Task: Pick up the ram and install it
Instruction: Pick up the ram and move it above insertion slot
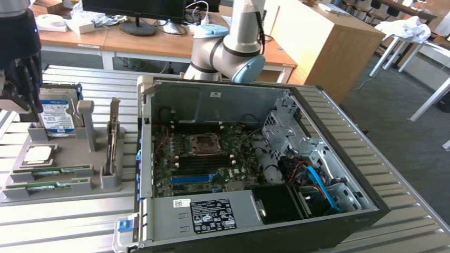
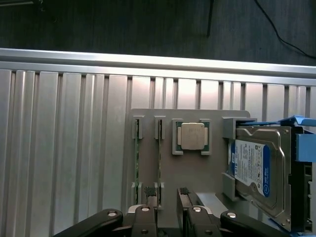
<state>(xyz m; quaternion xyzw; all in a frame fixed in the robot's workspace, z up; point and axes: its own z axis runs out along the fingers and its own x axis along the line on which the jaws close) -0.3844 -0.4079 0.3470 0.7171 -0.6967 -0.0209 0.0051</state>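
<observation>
Ribbed aluminium worktop (image 2: 64, 148): hand (image 2: 167, 193) part open over thin green circuit-board ram (image 2: 159, 163); likely light, stiff, fragile, best pinched across its flat faces.

The claw (image 2: 167, 192) is cut off by the frame edge in the wrist view, so only its two fingers and their linkages are seen. Just ahead of it, the ram stick (image 2: 159, 158) and its neighbour (image 2: 137, 158) stand edge-on, their labels and chips hidden. The hard drive (image 2: 261, 173) beside the claw runs out of frame. In the exterior view the claw is a dark shape cropped at the exterior view's left edge, its fingertips indistinct.
</observation>
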